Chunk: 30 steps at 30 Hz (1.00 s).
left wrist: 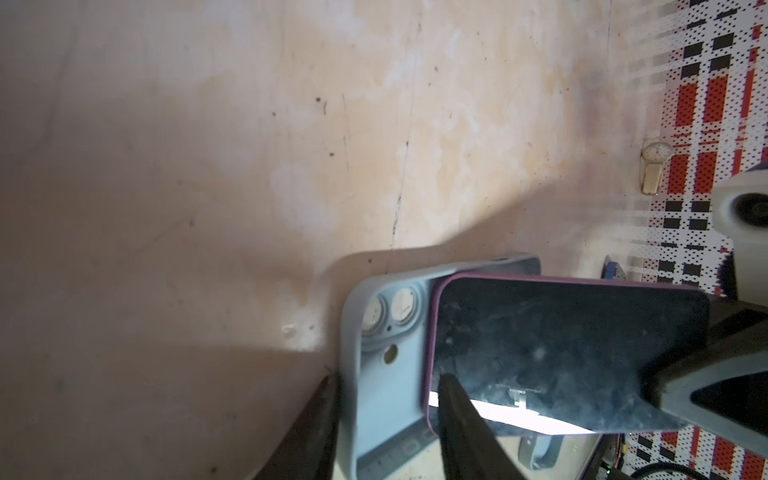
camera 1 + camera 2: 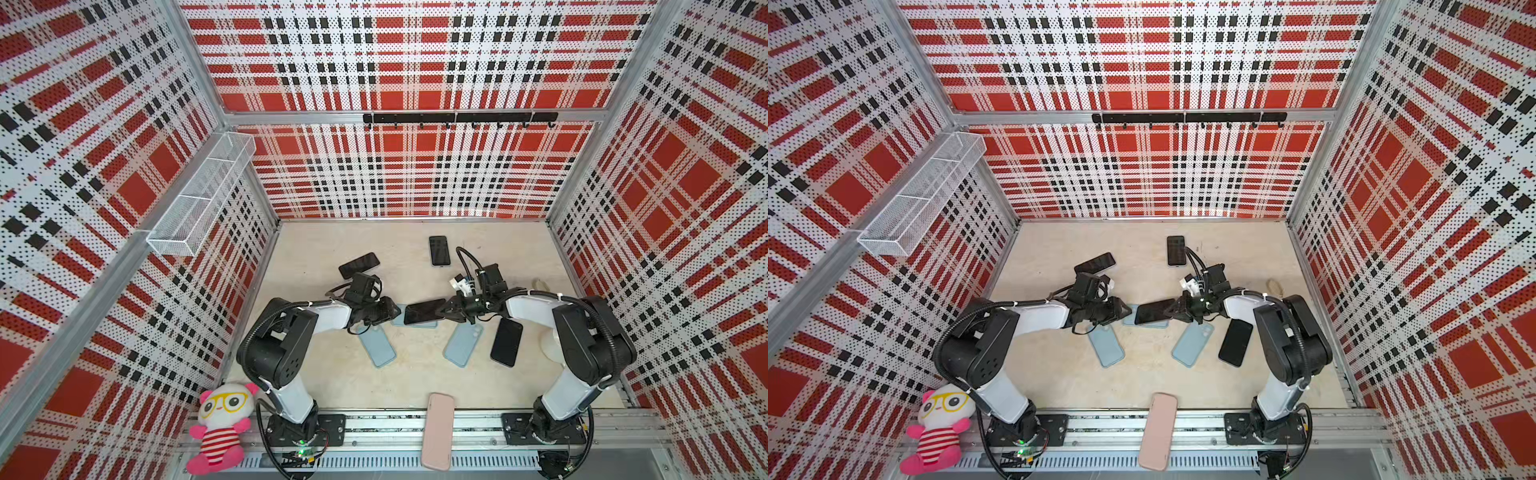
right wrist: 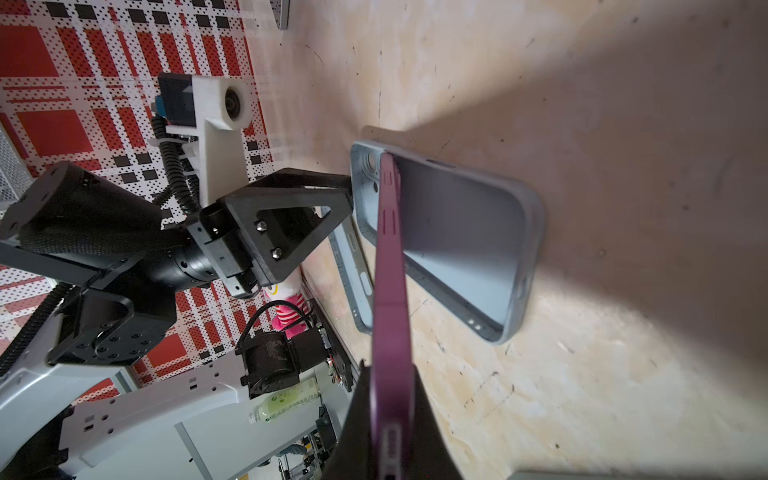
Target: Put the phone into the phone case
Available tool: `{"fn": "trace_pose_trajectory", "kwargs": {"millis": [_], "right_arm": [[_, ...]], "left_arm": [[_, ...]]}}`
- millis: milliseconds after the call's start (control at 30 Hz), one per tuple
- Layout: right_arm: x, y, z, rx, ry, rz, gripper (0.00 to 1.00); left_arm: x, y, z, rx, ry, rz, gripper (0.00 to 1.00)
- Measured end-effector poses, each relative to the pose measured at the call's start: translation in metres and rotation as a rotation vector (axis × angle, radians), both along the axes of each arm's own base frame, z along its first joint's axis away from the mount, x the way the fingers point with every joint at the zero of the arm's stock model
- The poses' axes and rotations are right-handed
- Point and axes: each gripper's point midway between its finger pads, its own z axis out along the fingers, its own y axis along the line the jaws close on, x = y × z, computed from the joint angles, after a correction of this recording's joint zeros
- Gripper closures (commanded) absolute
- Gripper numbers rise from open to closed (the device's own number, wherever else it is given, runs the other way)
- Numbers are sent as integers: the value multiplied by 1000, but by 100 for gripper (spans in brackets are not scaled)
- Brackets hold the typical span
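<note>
A dark phone (image 2: 424,311) (image 2: 1154,311) with a purple rim (image 3: 390,270) is pinched at one end by my right gripper (image 2: 442,309) (image 3: 390,370), which is shut on it. The phone is tilted, and its far end rests inside the light-blue phone case (image 3: 457,232) (image 1: 386,395) near the camera cutouts. The case lies on the floor. My left gripper (image 2: 395,309) (image 1: 388,376) stands partly open astride the case's camera end. One of its fingers is against the outer end wall and the other is over the phone's corner (image 1: 561,353).
Two more light-blue cases (image 2: 376,345) (image 2: 463,345) lie just in front. Black phones lie at the right (image 2: 506,341), far left (image 2: 359,265) and far middle (image 2: 439,250). A pink case (image 2: 437,432) rests on the front rail, and a plush toy (image 2: 220,428) sits at the front left.
</note>
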Motion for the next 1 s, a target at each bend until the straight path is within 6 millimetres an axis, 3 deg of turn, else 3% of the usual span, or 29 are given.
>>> {"fn": "trace_pose_trajectory", "kwargs": {"millis": [333, 500, 733, 1000], "right_arm": [[8, 13, -6, 35, -30, 20, 100], [-1, 27, -8, 54, -24, 70, 100], [0, 28, -9, 57, -19, 78, 100], [-2, 27, -14, -7, -5, 89, 72]], "left_arm": [[1, -4, 1, -22, -2, 13, 52], [1, -9, 2, -38, -15, 0, 47], [2, -10, 3, -39, -19, 0, 48], [2, -8, 0, -13, -33, 1, 52]]}}
